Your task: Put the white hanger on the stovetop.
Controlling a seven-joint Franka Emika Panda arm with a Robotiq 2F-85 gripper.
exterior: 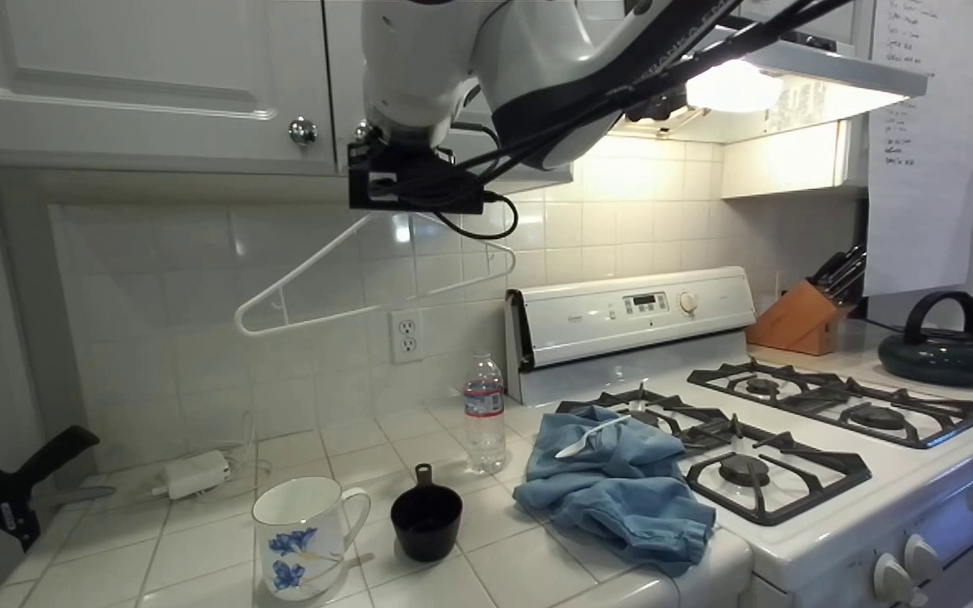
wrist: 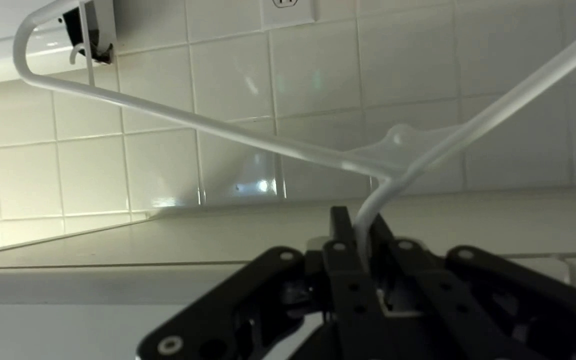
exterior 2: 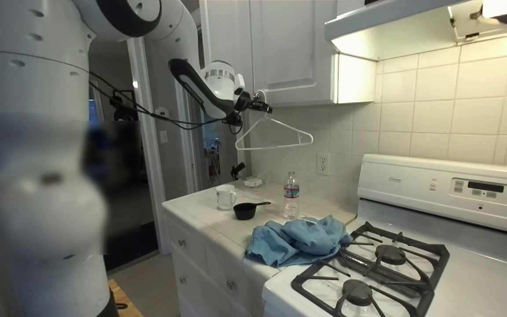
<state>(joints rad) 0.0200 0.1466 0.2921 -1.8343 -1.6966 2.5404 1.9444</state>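
One white hanger [wrist: 288, 148], pinched in my claw [wrist: 360, 225]

Got it by the neck, dangling in the air above the tiled counter [exterior: 520, 549]. The stovetop [exterior 2: 482, 281] sits right next to that, with a blue cloth [exterior 2: 297, 242] bunched over its edge.

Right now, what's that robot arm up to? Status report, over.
Gripper shut on white hanger. Hanger hanging in the air, not yet on stovetop. Blue cloth partly over stovetop's edge, possibly in the way.
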